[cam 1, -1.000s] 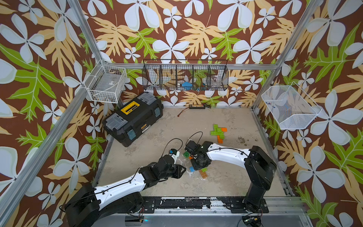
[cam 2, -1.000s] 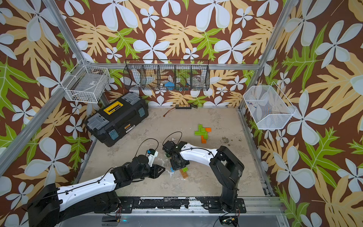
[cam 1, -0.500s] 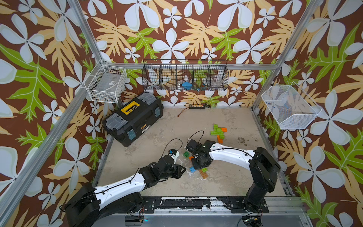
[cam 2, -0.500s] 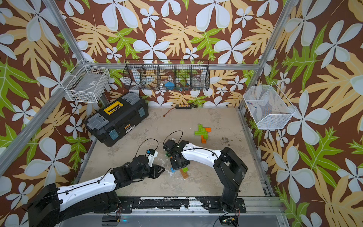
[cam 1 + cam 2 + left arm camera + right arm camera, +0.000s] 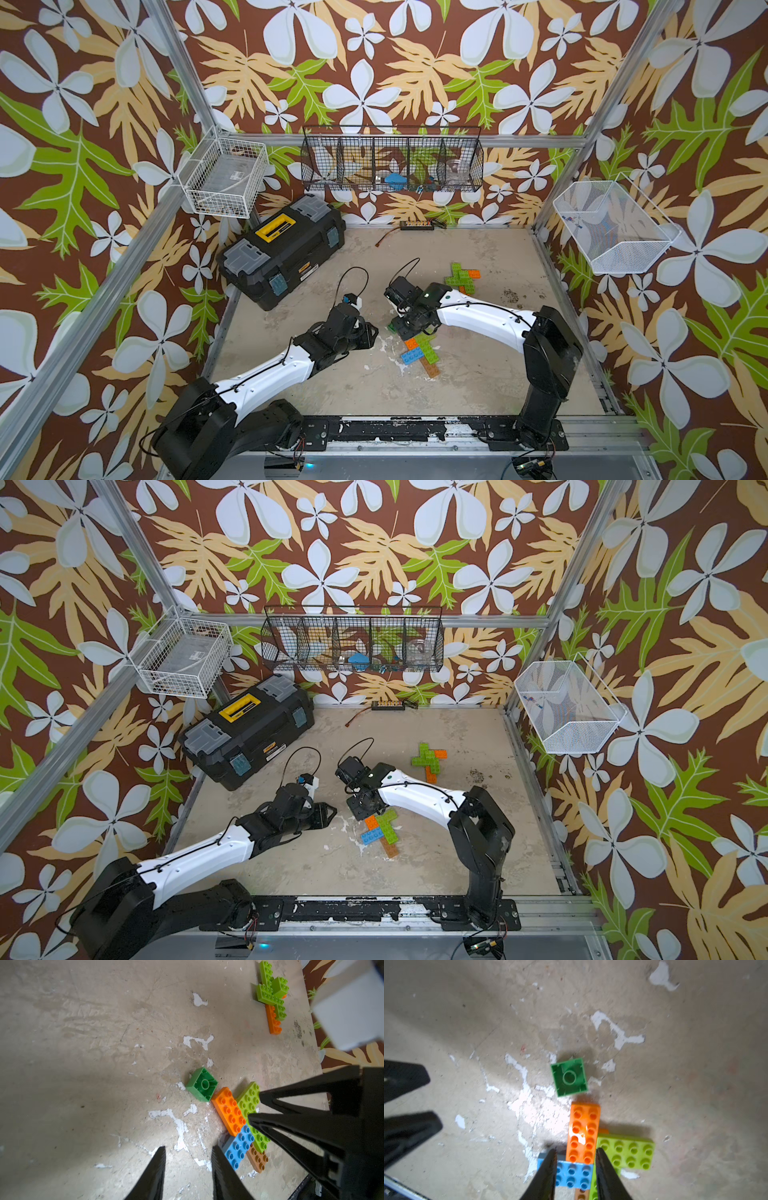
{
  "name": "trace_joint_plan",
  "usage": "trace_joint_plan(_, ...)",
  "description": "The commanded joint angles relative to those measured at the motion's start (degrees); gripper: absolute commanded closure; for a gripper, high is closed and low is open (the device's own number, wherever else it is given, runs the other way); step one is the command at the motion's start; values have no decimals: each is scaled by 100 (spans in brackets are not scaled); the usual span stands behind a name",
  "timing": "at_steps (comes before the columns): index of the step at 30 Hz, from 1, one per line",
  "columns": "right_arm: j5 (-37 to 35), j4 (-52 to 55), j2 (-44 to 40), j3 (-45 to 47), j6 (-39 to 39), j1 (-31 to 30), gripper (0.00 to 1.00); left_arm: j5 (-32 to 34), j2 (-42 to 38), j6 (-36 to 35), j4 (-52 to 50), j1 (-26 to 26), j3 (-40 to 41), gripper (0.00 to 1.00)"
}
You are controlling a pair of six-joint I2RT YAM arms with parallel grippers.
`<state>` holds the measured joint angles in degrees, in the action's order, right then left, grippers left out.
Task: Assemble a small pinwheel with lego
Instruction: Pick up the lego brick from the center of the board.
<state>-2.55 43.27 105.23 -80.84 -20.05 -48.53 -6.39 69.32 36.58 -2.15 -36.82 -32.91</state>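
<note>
1. Left of centre in a top view, the left gripper (image 5: pixel 375 331) hovers with its black tapered fingers slightly parted and empty.
2. A dark green square plastic brick (image 5: pixel 202 1084) lies hollow side up on the scuffed, paint-chipped beige tabletop (image 5: pixel 469 386).
3. The right gripper (image 5: pixel 576 1151) stands narrowly open over the orange brick (image 5: pixel 583 1126).
4. At centre lies the flat, studded lego cross (image 5: pixel 423 344) of orange, lime, blue and tan rectangles.
5. Further right, higher in the frame, lies a lime-and-orange lego cluster (image 5: pixel 457 274).

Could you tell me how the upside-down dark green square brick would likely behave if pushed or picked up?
The dark green square brick looks like hollow hard plastic, so it is probably stiff and light. Lying low, hollow side up, on the table, it should slide rather than roll or tip. Its smooth walls may slip in a loose grip.
</note>
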Motion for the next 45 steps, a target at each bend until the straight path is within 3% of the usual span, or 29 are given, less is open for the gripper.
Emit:
trace_joint_plan(1, -15, 60, -135, -49, 119, 329, 65, -157, 464, -722, -164, 26, -440, 48)
trace_joint_plan(5, 789, -327, -907, 592, -90, 1003, 60, 389, 1154, -1282, -1007, -26, -1210, 35)
trace_joint_plan(10, 1105, -420, -1749, 1232, -131, 1487, 60, 702, 1795, -1901, -1828, -363, -1923, 40)
trace_joint_plan(15, 1105, -371, -2132, 1497, -91, 1625, 60, 843, 2022, -2050, -2123, -594, -1940, 40)
trace_joint_plan(39, 1141, -389, -2365, 1798, -95, 1661, 61, 674, 3460, -2576, -2177, -598, -3110, 37)
trace_joint_plan(45, 1151, -389, -2373, 1825, -106, 1663, 61, 704, 3685, -2659, -2250, -594, -3364, 47)
